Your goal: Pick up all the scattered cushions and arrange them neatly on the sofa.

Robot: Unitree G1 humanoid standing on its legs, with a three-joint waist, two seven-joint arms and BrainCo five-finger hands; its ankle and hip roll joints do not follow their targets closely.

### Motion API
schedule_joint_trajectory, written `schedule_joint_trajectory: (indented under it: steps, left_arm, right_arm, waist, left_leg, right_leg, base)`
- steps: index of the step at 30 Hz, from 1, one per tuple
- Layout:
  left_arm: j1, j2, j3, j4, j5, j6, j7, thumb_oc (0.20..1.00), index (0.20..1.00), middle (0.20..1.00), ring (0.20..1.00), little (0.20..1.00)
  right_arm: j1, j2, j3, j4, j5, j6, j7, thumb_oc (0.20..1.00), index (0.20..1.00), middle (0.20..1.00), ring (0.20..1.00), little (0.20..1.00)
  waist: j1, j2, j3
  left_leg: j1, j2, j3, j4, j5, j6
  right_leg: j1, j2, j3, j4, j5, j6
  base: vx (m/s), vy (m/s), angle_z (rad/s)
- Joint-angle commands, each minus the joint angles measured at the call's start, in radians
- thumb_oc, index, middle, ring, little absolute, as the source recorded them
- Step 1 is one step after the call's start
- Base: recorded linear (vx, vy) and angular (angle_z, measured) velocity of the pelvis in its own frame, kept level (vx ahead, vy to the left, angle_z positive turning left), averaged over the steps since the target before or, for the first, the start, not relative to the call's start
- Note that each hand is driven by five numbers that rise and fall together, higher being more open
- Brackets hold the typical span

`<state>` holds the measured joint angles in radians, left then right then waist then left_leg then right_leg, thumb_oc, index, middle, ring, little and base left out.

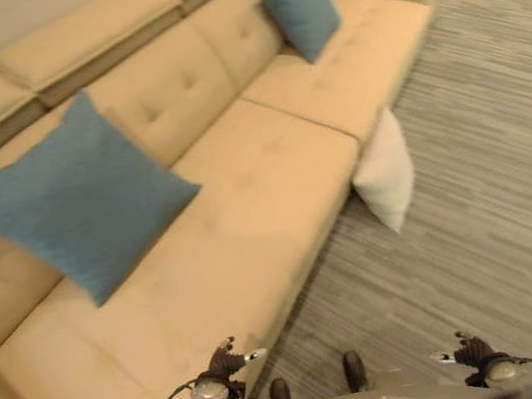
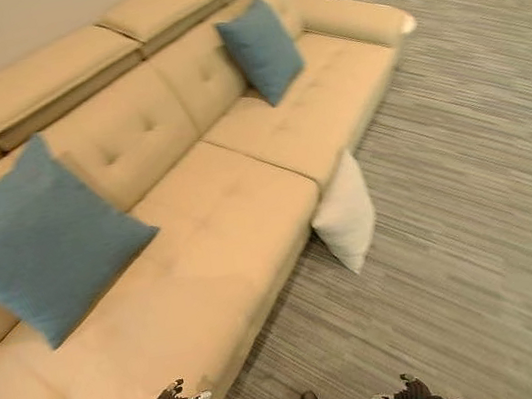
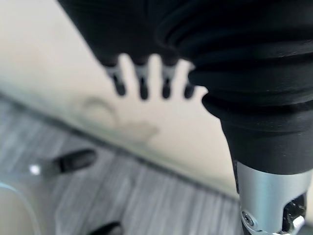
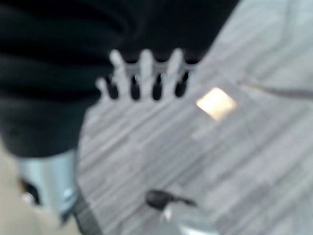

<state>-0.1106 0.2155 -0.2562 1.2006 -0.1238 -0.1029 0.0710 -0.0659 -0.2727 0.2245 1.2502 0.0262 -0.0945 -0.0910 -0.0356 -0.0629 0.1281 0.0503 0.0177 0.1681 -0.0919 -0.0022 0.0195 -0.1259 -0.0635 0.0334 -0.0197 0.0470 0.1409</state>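
Head views: beige sofa [image 1: 245, 193] running from 7 o'clock to 1 o'clock across a striped grey floor [image 1: 485, 175]. Two blue cushions already on the seat, each leaning on the backrest: near cushion [image 1: 75, 204] at 9 o'clock, far cushion [image 1: 299, 4] at 12 o'clock. One white cushion [image 1: 386, 172] at 3 o'clock of centre, on the floor, standing on edge and leaning against the sofa front, touching it. Task judged roughly two-thirds done: blue pair placed, white cushion not yet picked up, then to be set on the seat, likely in the bare stretch between the two. Left hand [image 1: 227, 361] low at 6 o'clock, just over the sofa's near front edge, fingers [image 3: 142, 81] straight and spread, thumb apart, holding nothing. Right hand [image 1: 469, 350] at 5 o'clock above the floor, fingers [image 4: 146, 68] likewise extended and released, empty. Both hands well apart from the white cushion; approach toward 2 o'clock judged necessary before any reach.
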Motion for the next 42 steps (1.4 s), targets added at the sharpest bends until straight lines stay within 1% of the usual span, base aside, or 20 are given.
schedule_joint_trajectory:
  steps: [1,2,4,5,7,10,11,12,14,15,17,21,25,29,31,34,35,37,39,42]
  left_arm:
    - [-0.023,0.037,-0.006,0.016,0.045,-0.029,0.012,1.0,1.0,1.0,1.0,1.0]
    - [-0.019,0.04,0.003,0.015,0.048,-0.027,0.006,1.0,1.0,1.0,1.0,1.0]
    - [-0.012,0.042,0.006,0.01,0.044,-0.027,0.008,1.0,1.0,1.0,1.0,1.0]
    - [-0.004,0.039,0.013,0.011,0.04,-0.028,0.007,1.0,1.0,1.0,1.0,1.0]
    - [0.006,0.03,0.021,0.02,0.044,-0.023,0.0,1.0,1.0,1.0,1.0,1.0]
    - [0.001,0.017,0.022,0.024,0.045,-0.024,0.003,1.0,1.0,1.0,1.0,1.0]
    - [-0.001,-0.003,0.006,0.026,0.051,-0.025,0.0,1.0,1.0,1.0,1.0,1.0]
    - [-0.003,-0.008,0.003,0.024,0.045,-0.026,0.002,1.0,1.0,1.0,1.0,1.0]
    - [-0.005,-0.014,-0.002,0.025,0.038,-0.027,0.007,1.0,1.0,1.0,1.0,1.0]
    - [-0.008,-0.022,-0.013,0.025,0.031,-0.028,0.009,1.0,1.0,1.0,1.0,1.0]
    - [-0.009,-0.022,-0.013,0.027,0.028,-0.027,0.011,1.0,1.0,1.0,1.0,1.0]
    - [-0.012,-0.03,-0.014,0.037,0.012,-0.026,0.014,1.0,1.0,1.0,1.0,1.0]
    - [-0.006,-0.029,-0.01,0.037,0.007,-0.027,0.013,1.0,1.0,1.0,1.0,1.0]
    - [-0.001,-0.027,-0.014,0.029,0.004,-0.027,0.015,1.0,1.0,1.0,1.0,1.0]
    - [-0.008,-0.022,-0.023,0.007,-0.007,-0.029,0.016,1.0,1.0,1.0,1.0,1.0]
    - [-0.021,-0.017,-0.034,0.001,-0.015,-0.031,0.018,1.0,1.0,1.0,1.0,1.0]
    - [-0.026,-0.017,-0.035,-0.004,-0.026,-0.031,0.019,1.0,1.0,1.0,1.0,1.0]
    - [-0.031,-0.014,-0.028,-0.017,-0.042,-0.034,0.022,1.0,1.0,1.0,1.0,1.0]
    - [-0.038,-0.011,-0.03,-0.019,-0.04,-0.038,0.017,1.0,1.0,1.0,1.0,1.0]
    - [-0.043,-0.017,-0.034,-0.01,-0.025,-0.037,0.014,1.0,1.0,1.0,1.0,1.0]
  right_arm:
    - [-0.005,-0.016,0.041,0.005,0.0,-0.007,-0.017,1.0,1.0,1.0,1.0,1.0]
    - [0.005,-0.017,0.038,0.008,-0.006,-0.01,-0.017,1.0,1.0,1.0,1.0,1.0]
    - [0.008,-0.014,0.036,0.006,-0.006,-0.012,-0.016,1.0,1.0,1.0,1.0,1.0]
    - [0.024,-0.014,0.016,0.015,0.001,-0.011,-0.012,1.0,1.0,1.0,1.0,1.0]
    - [0.032,-0.016,0.019,0.026,-0.012,-0.009,-0.01,1.0,1.0,1.0,1.0,1.0]
    - [0.032,-0.006,0.025,0.032,0.012,-0.015,-0.018,1.0,1.0,1.0,1.0,1.0]
    - [0.038,-0.009,-0.002,0.029,0.052,-0.025,-0.018,1.0,1.0,1.0,1.0,1.0]
    - [0.039,-0.01,-0.004,0.032,0.061,-0.025,-0.018,1.0,1.0,1.0,1.0,1.0]
    - [0.04,-0.011,-0.005,0.037,0.069,-0.025,-0.02,1.0,1.0,1.0,1.0,1.0]
    - [0.033,-0.015,0.001,0.031,0.073,-0.024,-0.019,1.0,1.0,1.0,1.0,1.0]
    - [0.03,-0.018,0.005,0.031,0.071,-0.026,-0.019,1.0,1.0,1.0,1.0,1.0]
    - [0.021,-0.029,0.005,0.028,0.08,-0.031,-0.024,1.0,1.0,1.0,1.0,1.0]
    - [0.014,-0.03,0.01,0.021,0.079,-0.033,-0.022,1.0,1.0,1.0,1.0,1.0]
    - [0.003,-0.024,0.025,0.015,0.052,-0.028,-0.017,1.0,1.0,1.0,1.0,1.0]
    - [-0.014,-0.023,0.034,0.01,0.036,-0.026,-0.017,1.0,1.0,1.0,1.0,1.0]
    - [-0.023,-0.025,0.036,0.012,0.034,-0.023,-0.02,1.0,1.0,1.0,1.0,1.0]
    - [-0.026,-0.024,0.035,0.013,0.034,-0.022,-0.022,1.0,1.0,1.0,1.0,1.0]
    - [-0.029,-0.026,0.033,0.015,0.034,-0.019,-0.027,1.0,1.0,1.0,1.0,1.0]
    - [-0.03,-0.026,0.032,0.017,0.034,-0.02,-0.027,1.0,1.0,1.0,1.0,1.0]
    - [-0.039,-0.026,0.028,0.017,0.034,-0.016,-0.028,1.0,1.0,1.0,1.0,1.0]
  waist:
    - [0.077,0.012,0.02]
    - [0.079,0.018,0.016]
    - [0.076,0.022,0.016]
    - [0.081,0.023,0.014]
    - [0.105,0.011,-0.006]
    - [0.092,0.003,-0.026]
    - [0.062,0.0,-0.014]
    - [0.06,0.0,-0.002]
    - [0.061,-0.007,0.005]
    - [0.081,-0.005,0.017]
    - [0.084,-0.004,0.015]
    - [0.106,0.003,0.017]
    - [0.117,0.009,0.013]
    - [0.132,0.02,-0.009]
    - [0.135,0.028,-0.002]
    - [0.122,0.036,0.01]
    - [0.121,0.039,0.012]
    - [0.128,0.047,0.005]
    - [0.125,0.047,0.004]
    - [0.099,0.039,-0.001]
  left_leg:
    - [-0.007,-0.017,-0.041,0.035,-0.014,-0.026]
    - [-0.014,-0.01,-0.027,0.033,-0.007,-0.023]
    - [-0.011,-0.007,-0.014,0.026,-0.003,-0.021]
    - [-0.007,0.003,0.023,0.033,-0.004,-0.017]
    - [-0.011,0.006,0.062,0.023,0.006,-0.028]
    - [-0.017,0.019,0.075,0.025,0.022,-0.053]
    - [-0.032,0.046,0.091,0.128,0.001,-0.076]
    - [-0.036,0.055,0.092,0.166,-0.011,-0.082]
    - [-0.06,0.058,0.066,0.238,-0.026,-0.085]
    - [-0.092,0.011,-0.03,0.238,-0.031,-0.079]
    - [-0.103,-0.001,-0.048,0.215,-0.025,-0.074]
    - [-0.19,-0.04,-0.102,0.158,0.05,-0.075]
    - [-0.169,-0.043,-0.101,0.146,0.049,-0.068]
    - [-0.113,-0.053,-0.099,0.124,0.026,-0.038]
    - [-0.074,-0.057,-0.081,0.124,-0.002,-0.009]
    - [-0.052,-0.054,-0.085,0.128,-0.015,0.003]
    - [-0.038,-0.054,-0.08,0.125,-0.025,0.005]
    - [-0.011,-0.044,-0.06,0.101,-0.04,-0.001]
    - [0.012,-0.042,-0.067,0.086,-0.051,-0.007]
    - [0.068,-0.043,-0.068,0.054,-0.074,-0.02]
  right_leg:
    - [-0.002,-0.073,-0.325,0.127,0.044,0.043]
    - [0.002,-0.086,-0.364,0.156,0.027,0.028]
    - [0.0,-0.076,-0.364,0.207,0.001,0.021]
    - [0.036,-0.089,-0.409,0.242,-0.025,0.021]
    - [0.11,-0.081,-0.449,0.144,-0.039,0.024]
    - [0.135,-0.017,-0.379,0.006,-0.018,0.005]
    - [0.159,-0.007,-0.369,-0.026,-0.015,-0.003]
    - [0.169,-0.004,-0.367,-0.029,-0.017,-0.009]
    - [0.181,-0.001,-0.351,-0.036,-0.022,-0.019]
    - [0.19,0.002,-0.324,-0.047,-0.023,-0.021]
    - [0.189,0.004,-0.317,-0.049,-0.021,-0.02]
    - [0.211,0.029,-0.273,-0.049,-0.036,-0.024]
    - [0.228,0.039,-0.245,-0.027,-0.071,-0.029]
    - [0.229,0.017,-0.236,0.095,-0.122,-0.02]
    - [0.163,-0.014,-0.237,0.266,-0.093,0.022]
    - [0.105,-0.024,-0.244,0.373,-0.072,0.037]
    - [0.089,-0.05,-0.279,0.38,-0.064,0.033]
    - [0.085,-0.105,-0.368,0.303,-0.065,0.016]
    - [0.078,-0.105,-0.381,0.226,-0.044,0.008]
    - [0.013,-0.101,-0.386,0.083,0.047,0.031]
  base:
    - [-0.26,0.079,-1.2]
    - [-0.17,0.049,-1.27]
    - [-0.1,-0.004,-0.93]
    - [-0.13,-0.087,-0.58]
    - [-0.15,-0.176,-1.02]
    - [-0.02,-0.338,-1.22]
    - [0.0,-0.319,-0.62]
    - [0.02,-0.374,-0.26]
    - [0.03,-0.144,-0.25]
    - [0.02,-0.047,-0.58]
    - [0.04,-0.048,-0.56]
    - [0.16,-0.034,-0.33]
    - [0.2,0.04,-0.36]
    - [0.23,0.105,-0.43]
    - [0.17,0.103,-0.43]
    - [0.1,0.039,-0.38]
    - [0.14,0.027,-0.08]
    - [0.21,-0.05,-0.22]
    - [0.21,-0.094,-0.49]
    - [0.29,-0.139,0.07]
